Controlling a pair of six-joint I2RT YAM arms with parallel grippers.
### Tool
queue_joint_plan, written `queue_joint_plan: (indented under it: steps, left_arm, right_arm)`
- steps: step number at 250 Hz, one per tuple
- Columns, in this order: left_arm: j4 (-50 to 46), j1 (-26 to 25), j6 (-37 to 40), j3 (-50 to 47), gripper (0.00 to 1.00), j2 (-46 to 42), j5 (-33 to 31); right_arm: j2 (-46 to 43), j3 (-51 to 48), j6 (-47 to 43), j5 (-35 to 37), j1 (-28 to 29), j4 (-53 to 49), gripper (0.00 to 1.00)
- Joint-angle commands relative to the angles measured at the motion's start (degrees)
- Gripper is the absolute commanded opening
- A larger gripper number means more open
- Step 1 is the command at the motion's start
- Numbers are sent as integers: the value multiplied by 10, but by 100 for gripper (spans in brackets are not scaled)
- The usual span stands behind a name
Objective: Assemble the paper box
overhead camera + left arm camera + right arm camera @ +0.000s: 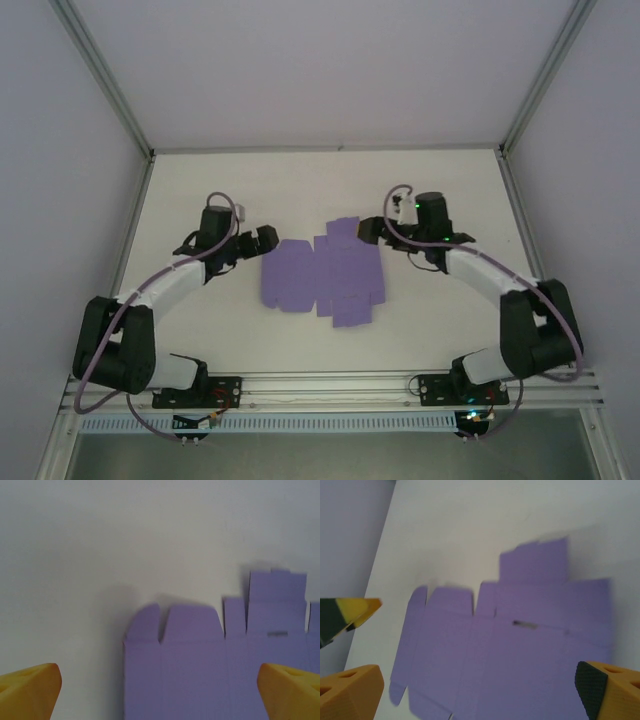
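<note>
The paper box (325, 275) is a flat lavender-purple die-cut sheet with flaps and creases, lying on the white table (200, 190) between the two arms. My left gripper (263, 240) hovers at the sheet's far left corner. In the left wrist view the sheet (200, 665) lies below the left gripper (160, 695), whose yellow fingertips (30, 690) stand wide apart and hold nothing. My right gripper (370, 230) is over the sheet's far right flap. The right wrist view has the sheet (510, 650) spread under the open right gripper (480, 695); a small slot (524, 624) marks one panel.
Grey walls and aluminium frame posts (105, 80) enclose the table on the left, right and back. A metal rail (330, 385) carries both arm bases along the near edge. The left gripper's black and yellow finger (345, 612) shows at the right wrist view's left edge.
</note>
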Motion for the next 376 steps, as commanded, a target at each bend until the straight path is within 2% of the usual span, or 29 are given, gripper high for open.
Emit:
queue_joint_plan:
  steps: [1,58,85,118,155,177,192,223,260,291,317,343,376]
  left_arm:
    - [-26,-14,-14,-5,100,37,65]
    - [46,-17,-20,-24,90,91,139]
    - [79,-18,-27,-40,79,112,159]
    - [173,-19,-63,-58,57,132,207]
    - [240,-19,-96,-65,37,134,242]
    - [255,-19,-108,-66,13,122,245]
    - [262,-20,-111,-66,0,108,251]
    - [272,-19,-127,-65,0,69,247]
    - [313,-16,-170,-70,0,17,237]
    - [334,-12,-203,-59,0,-11,264]
    - [345,-5,-227,-47,0,-33,288]
    - [335,-4,-233,-39,0,-50,290]
    - [358,-4,-243,-46,0,-54,291]
  right_arm:
    - [43,15,24,-35,16,-6,99]
    - [101,15,46,-21,24,17,99]
    - [106,11,47,-18,24,19,99]
    - [119,8,53,-18,24,21,99]
    - [122,1,52,-7,24,29,100]
    - [117,2,45,6,24,18,100]
    - [109,4,40,14,25,9,100]
    - [77,16,17,32,23,-34,100]
    - [1,21,-14,94,22,-104,100]
    - [-71,7,-26,117,2,-141,100]
    - [-111,-2,-39,77,-37,-168,91]
    - [-139,-12,-44,0,-80,-171,82]
    - [-148,-15,-65,-79,-87,-167,77]
